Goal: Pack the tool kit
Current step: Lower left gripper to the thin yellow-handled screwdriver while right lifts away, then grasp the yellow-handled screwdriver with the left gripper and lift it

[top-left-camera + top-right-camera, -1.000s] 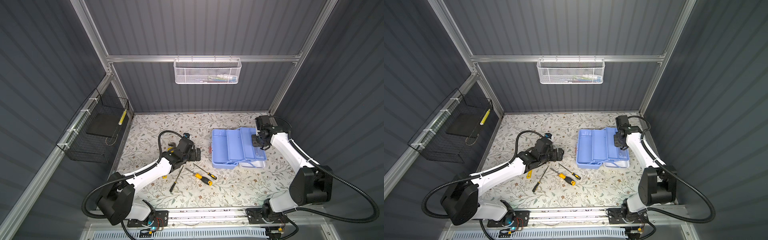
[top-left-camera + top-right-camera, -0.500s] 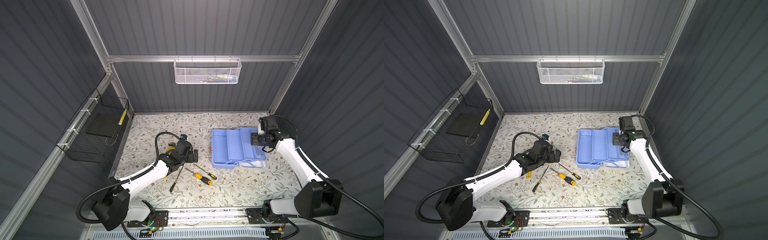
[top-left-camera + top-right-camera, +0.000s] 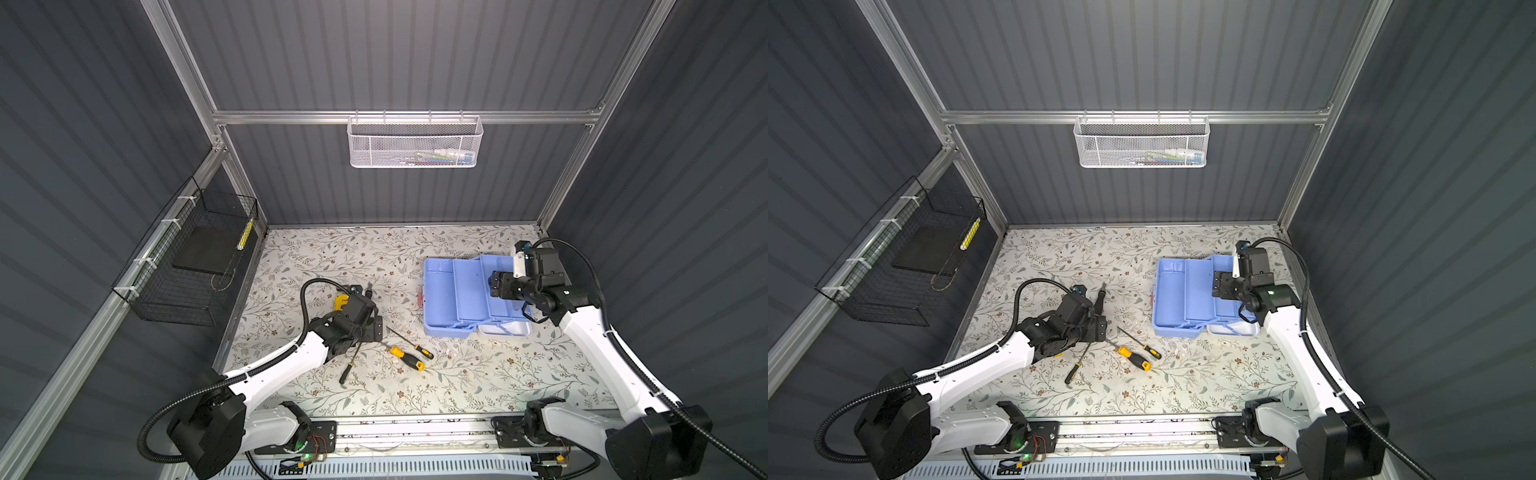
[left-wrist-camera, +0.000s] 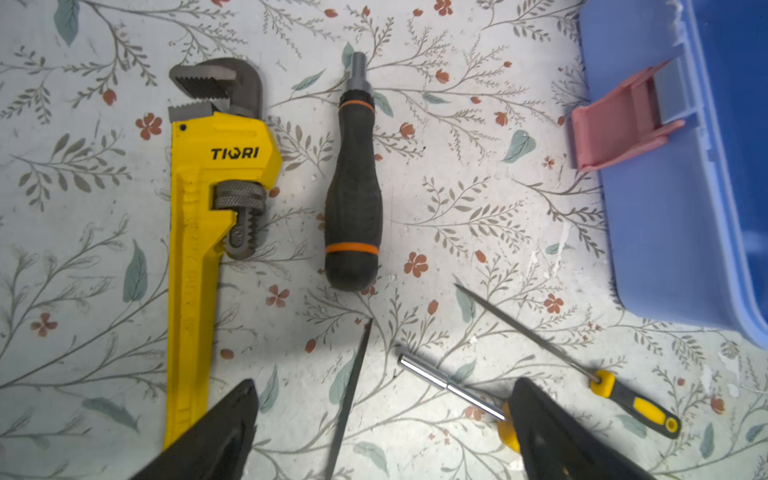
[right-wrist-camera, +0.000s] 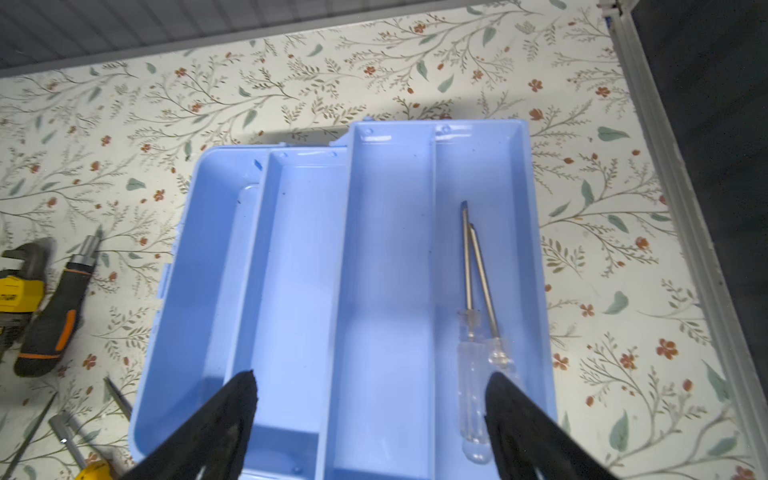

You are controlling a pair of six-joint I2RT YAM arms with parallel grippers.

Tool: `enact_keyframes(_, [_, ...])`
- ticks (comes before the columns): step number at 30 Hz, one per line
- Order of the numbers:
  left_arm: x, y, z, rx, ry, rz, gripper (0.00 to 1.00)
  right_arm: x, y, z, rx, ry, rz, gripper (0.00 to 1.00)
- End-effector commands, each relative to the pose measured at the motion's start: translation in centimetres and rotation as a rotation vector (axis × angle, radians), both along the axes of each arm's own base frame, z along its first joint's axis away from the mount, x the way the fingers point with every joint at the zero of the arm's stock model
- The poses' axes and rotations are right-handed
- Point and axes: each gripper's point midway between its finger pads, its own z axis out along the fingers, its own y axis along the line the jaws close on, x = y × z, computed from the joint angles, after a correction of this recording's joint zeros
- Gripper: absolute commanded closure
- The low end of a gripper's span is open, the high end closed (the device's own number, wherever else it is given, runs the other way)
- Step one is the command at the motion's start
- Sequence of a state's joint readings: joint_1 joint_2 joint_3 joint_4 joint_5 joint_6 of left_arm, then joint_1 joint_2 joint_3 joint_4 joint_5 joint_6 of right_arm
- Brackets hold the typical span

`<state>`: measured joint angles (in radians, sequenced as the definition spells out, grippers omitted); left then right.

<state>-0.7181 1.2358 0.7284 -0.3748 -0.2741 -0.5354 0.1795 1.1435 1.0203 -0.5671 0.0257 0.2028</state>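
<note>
Blue plastic tool kit (image 3: 440, 299) sits open on the bench (image 3: 332, 257), right of centre in both top views, with the right end effector (image 3: 496, 284) above it. Left wrist: left end effector (image 4: 386, 415) gapes empty near the yellow pipe wrench (image 4: 195, 249). Right wrist: spread wide, empty; two clear-handled screwdrivers (image 5: 478, 332) lie in the tray (image 5: 390, 249).

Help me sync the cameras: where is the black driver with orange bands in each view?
Top view: black driver peeks past the left arm's wrist.
Top view: black driver there too, partly hidden.
Left wrist: black driver between yellow pipe wrench and blue tool box.
Right wrist: black driver between those two.
Shared landmark: the tool box.
</note>
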Motion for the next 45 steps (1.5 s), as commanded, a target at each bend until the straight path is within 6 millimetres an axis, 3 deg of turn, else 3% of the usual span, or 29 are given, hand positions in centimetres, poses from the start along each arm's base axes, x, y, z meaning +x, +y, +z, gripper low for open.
enact_keyframes(1, [-1.4,2.0,-1.5,0.053,0.060,0.050,0.04,0.0,1.8,0.4,0.036,-0.036,0.043,0.11])
enact_keyframes(8, [-2.9,3.9,-2.8,0.110,0.114,0.095,0.04,-1.3,4.9,1.1,0.040,-0.088,0.141,0.09])
enact_keyframes(13, [-4.3,3.9,-4.3,0.087,0.183,0.107,0.16,-1.8,6.0,0.6,0.062,-0.089,0.162,0.10])
enact_keyframes(26, [-7.5,4.1,-6.8,0.052,0.302,0.102,0.32,-1.2,5.5,0.0,0.043,-0.083,0.119,0.09])
enact_keyframes(29, [-7.8,4.2,-7.3,0.058,0.317,0.103,0.36,-1.2,5.5,0.1,0.043,-0.086,0.118,0.09])
enact_keyframes(33, [-8.0,3.8,-7.8,0.045,0.334,0.094,0.50,-1.2,5.4,0.1,0.040,-0.087,0.115,0.08])
enact_keyframes(45, [-8.2,3.3,-8.7,0.036,0.349,0.072,0.60,-1.3,5.1,0.1,0.029,-0.088,0.104,0.08])
